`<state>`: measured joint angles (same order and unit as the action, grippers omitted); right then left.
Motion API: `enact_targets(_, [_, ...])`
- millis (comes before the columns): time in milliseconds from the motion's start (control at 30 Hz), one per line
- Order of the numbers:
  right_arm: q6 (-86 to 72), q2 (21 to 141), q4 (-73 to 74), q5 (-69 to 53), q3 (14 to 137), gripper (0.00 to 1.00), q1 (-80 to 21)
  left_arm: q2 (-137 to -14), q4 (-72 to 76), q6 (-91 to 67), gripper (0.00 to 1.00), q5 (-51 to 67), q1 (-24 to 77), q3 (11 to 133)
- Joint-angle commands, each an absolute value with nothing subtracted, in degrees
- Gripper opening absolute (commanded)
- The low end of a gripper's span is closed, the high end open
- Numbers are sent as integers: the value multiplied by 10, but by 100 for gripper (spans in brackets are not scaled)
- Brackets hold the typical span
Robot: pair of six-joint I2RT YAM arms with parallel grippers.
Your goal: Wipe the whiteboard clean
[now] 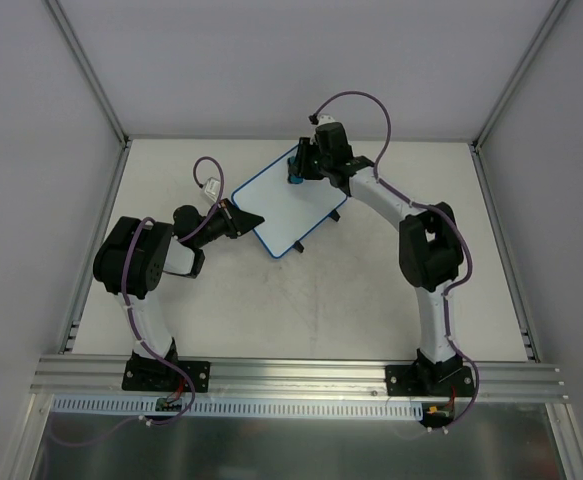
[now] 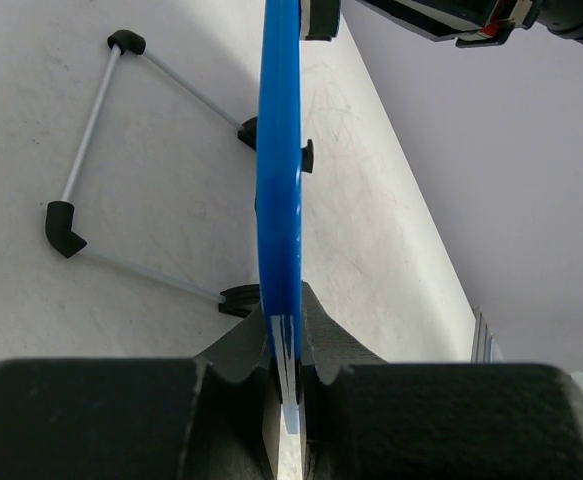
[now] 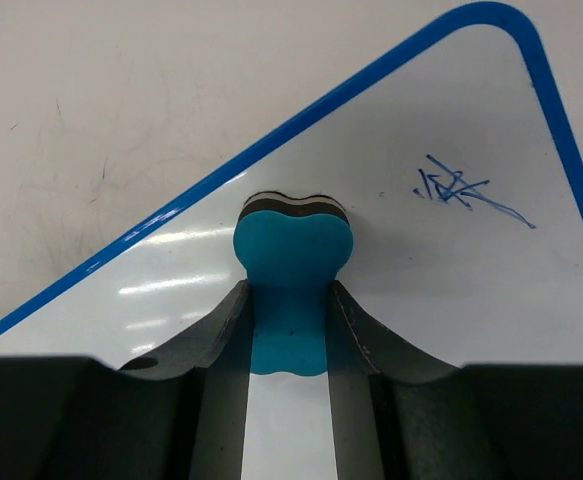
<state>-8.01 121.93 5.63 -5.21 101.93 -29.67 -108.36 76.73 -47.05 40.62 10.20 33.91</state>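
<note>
White whiteboard (image 3: 421,290), blue rim (image 3: 271,146), blue scribble (image 3: 461,188); teal eraser (image 3: 291,245)

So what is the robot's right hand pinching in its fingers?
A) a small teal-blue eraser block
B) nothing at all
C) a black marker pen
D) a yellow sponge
A, because the right wrist view shows the right gripper shut on the small teal-blue eraser block, with the blue-rimmed white whiteboard and its blue scribble beyond it.
</note>
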Motion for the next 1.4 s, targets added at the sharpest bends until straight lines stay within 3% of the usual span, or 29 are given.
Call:
enact_targets(0, [-53,1234,35,-90,1045,0,-308,-1077,963,-448,0,459,120,339])
enact_targets(933, [-158,1273,139,-25,1060,0,-232,-1064,963,-440,0,467,129,328])
enact_targets(1367, [-170,1228,151,-4,967,0,-217,-1062,963,-440,0,470,129,327])
